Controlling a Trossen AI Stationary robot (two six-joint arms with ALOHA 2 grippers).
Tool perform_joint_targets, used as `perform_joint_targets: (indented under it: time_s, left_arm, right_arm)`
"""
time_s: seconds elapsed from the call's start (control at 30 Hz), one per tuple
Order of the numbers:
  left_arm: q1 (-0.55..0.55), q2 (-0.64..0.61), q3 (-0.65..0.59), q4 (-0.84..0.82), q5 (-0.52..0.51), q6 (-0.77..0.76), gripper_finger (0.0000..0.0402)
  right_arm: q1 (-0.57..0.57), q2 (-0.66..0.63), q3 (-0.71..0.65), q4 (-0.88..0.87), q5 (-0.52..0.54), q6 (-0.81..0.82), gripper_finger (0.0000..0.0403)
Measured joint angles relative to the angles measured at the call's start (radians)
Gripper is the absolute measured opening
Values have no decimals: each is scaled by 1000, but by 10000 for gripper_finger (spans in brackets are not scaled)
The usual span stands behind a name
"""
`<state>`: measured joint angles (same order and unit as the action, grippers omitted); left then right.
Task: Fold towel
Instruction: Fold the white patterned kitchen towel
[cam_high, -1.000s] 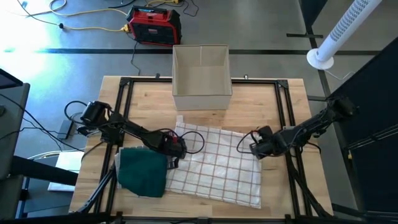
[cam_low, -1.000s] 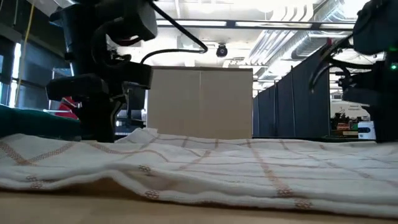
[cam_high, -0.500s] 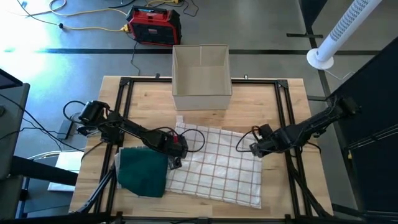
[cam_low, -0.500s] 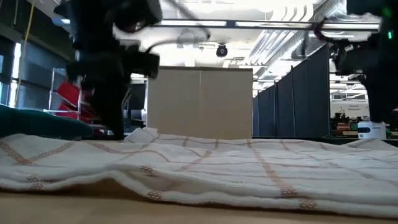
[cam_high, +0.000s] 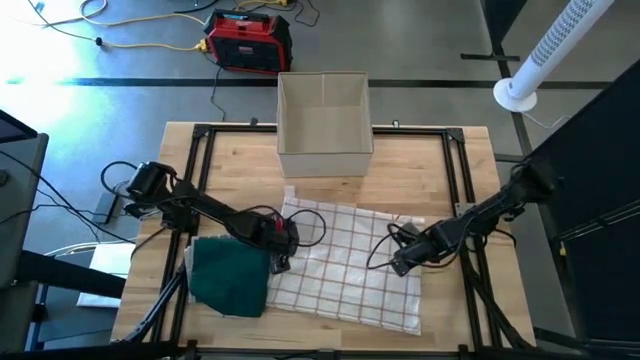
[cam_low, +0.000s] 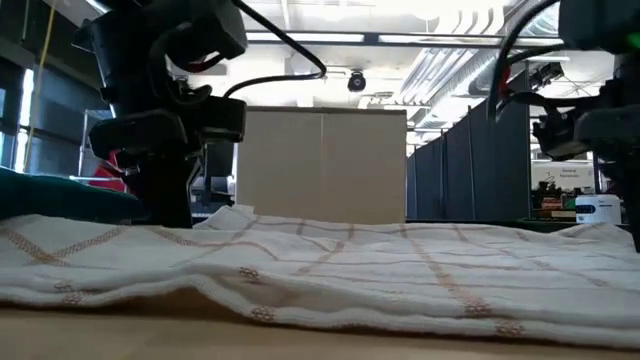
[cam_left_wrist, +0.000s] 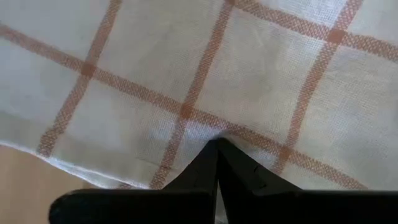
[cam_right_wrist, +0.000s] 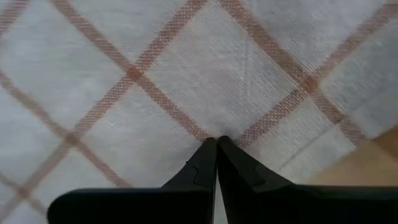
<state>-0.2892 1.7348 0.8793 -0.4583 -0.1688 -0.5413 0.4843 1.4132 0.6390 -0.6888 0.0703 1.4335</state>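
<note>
Two grippers press on the towel (cam_high: 350, 262), left gripper (cam_high: 281, 240) at its left edge, right gripper (cam_high: 400, 262) near its right edge, jaws closed. Towel lies flat on the desk (cam_high: 240, 160); soft, light, best pinched at corners.

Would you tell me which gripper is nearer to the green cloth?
Left. The left gripper sits right beside the green cloth; the right gripper is across the checked towel.

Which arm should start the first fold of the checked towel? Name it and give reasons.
Neither clearly; probably both together. The left gripper sits at the checked towel's left edge beside the green cloth, the right gripper over its right part. Both wrist views show shut fingers, tips against the fabric.
</note>
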Motion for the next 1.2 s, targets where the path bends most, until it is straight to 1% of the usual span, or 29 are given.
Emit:
perform_joint_targets:
  time_s: [0.17,0.27,0.37,0.47,0.6,0.77,0.87,0.9,1.1,1.2]
  left_arm:
    - [-26,1,-12,40,3,-67,0]
    - [-33,0,-13,93,22,-106,0]
    - [-32,1,-12,118,29,-109,0]
    - [-15,-7,3,89,39,-96,0]
    - [15,-36,39,-8,23,0,0]
    - [59,-109,94,-124,-60,194,0]
    - [91,-163,107,-134,-83,333,1]
    - [109,-178,109,-135,-75,364,4]
    - [260,-220,110,-182,53,500,47]
    - [329,-223,110,-189,104,581,77]
  right_arm:
    - [-4,2,-1,-121,27,2,0]
    - [-22,-36,-1,-193,33,-6,0]
    - [-35,-88,1,-203,27,-43,0]
    - [-36,-158,19,-222,7,-47,0]
    - [-39,-254,64,-256,8,-83,0]
    - [-88,-328,172,-363,58,-305,0]
    - [-148,-333,260,-481,63,-486,0]
    - [-180,-332,272,-502,42,-543,6]
    - [-379,-322,327,-615,-97,-872,50]
    - [-477,-303,311,-629,-140,-1009,91]
